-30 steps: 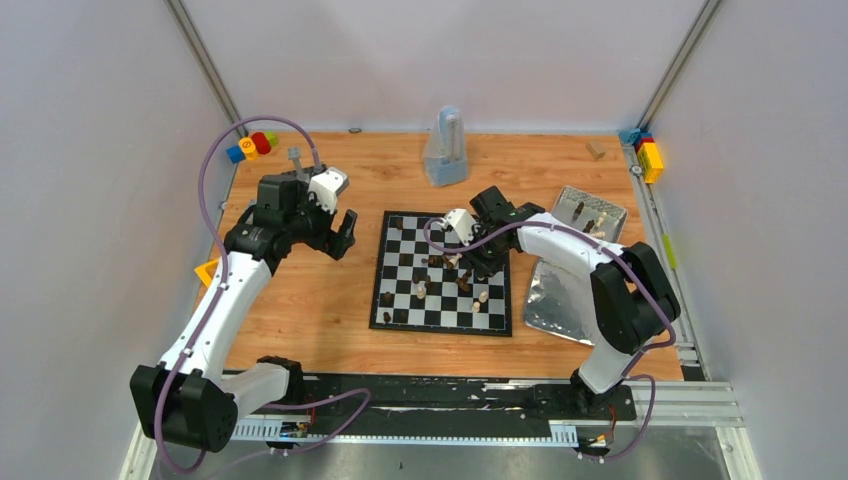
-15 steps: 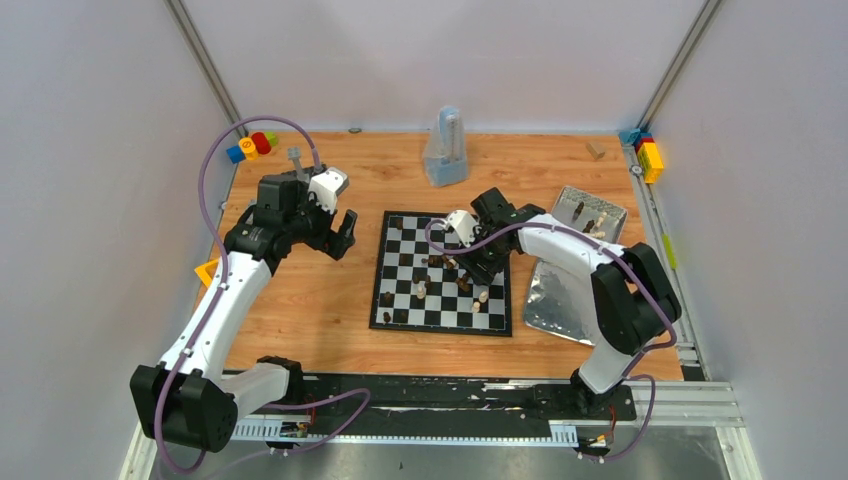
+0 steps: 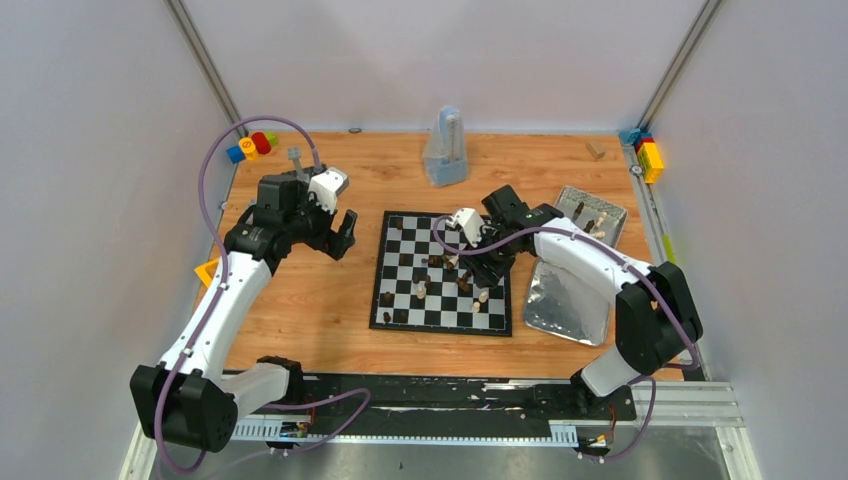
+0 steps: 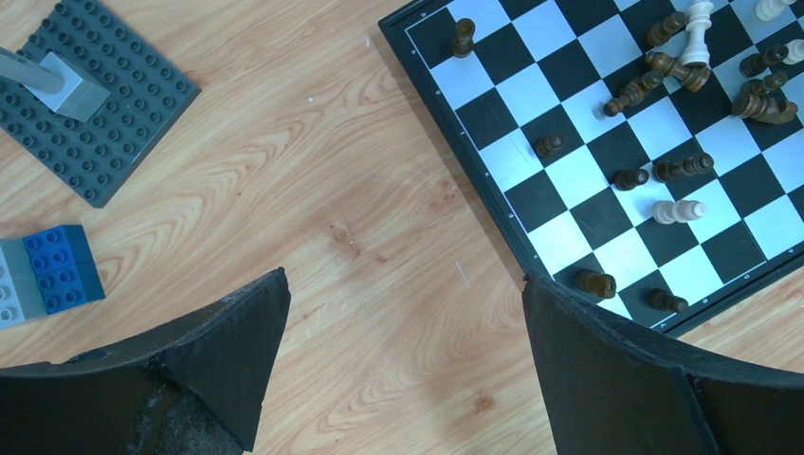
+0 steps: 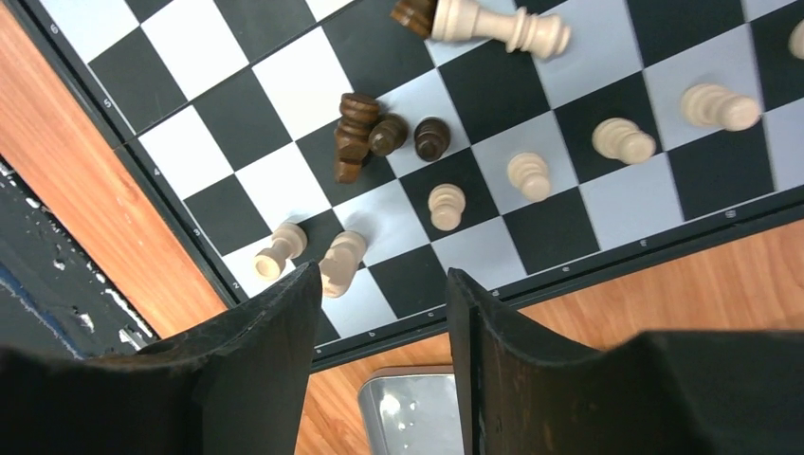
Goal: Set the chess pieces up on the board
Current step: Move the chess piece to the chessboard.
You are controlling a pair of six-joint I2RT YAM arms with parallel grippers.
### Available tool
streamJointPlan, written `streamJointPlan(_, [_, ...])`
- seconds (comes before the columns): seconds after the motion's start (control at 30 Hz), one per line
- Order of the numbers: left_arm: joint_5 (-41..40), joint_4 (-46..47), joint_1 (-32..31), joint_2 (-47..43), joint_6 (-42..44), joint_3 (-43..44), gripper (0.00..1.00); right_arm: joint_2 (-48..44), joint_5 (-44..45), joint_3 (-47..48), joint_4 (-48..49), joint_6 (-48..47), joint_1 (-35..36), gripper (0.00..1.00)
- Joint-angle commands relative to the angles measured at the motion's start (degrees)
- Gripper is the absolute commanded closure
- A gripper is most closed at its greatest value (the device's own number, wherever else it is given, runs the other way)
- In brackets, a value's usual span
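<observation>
Board point(image 3: 395, 232): black-and-white checks, flat on the counter point(image 3: 300, 300), centre.
Chess pieces point(image 3: 421, 290): dark and pale, scattered over the left, middle and right squares of the board, several toppled. A few more lie in the silver tray point(image 3: 610, 232) to the right.
Left gripper point(image 4: 403, 303): jaws wide, empty, above bare counter left of the board, near the grey studded baseplate point(image 4: 95, 114).
Right gripper point(image 5: 381, 284): jaws parted, nothing between them, over the board's right edge, pale pieces just beyond the fingertips.
</observation>
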Motion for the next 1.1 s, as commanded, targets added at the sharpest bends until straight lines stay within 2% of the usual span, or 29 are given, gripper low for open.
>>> streamJointPlan(0.0, [-0.09, 1.41, -0.09, -1.57, 0.83, 0.01, 0.00, 0.31, -3.42, -1.16, -0.55, 0.71, -0.15, 0.50])
streamJointPlan(0.63, [-0.45, 1.30, -0.08, -2.75, 0.95, -0.35, 0.00, 3.39, -5.62, -3.50, 0.37, 0.80, -0.03, 0.60])
streamJointPlan(0.93, [-0.48, 1.28, -0.09, -2.71, 1.00, -0.34, 0.00, 1.39, -3.26, -4.82, 0.14, -0.23, -0.06, 0.87])
streamJointPlan(1.07, [-0.39, 1.26, -0.09, -2.46, 1.00, -0.28, 0.00, -1.22, -1.78, -6.21, -1.03, -1.06, -0.10, 0.94])
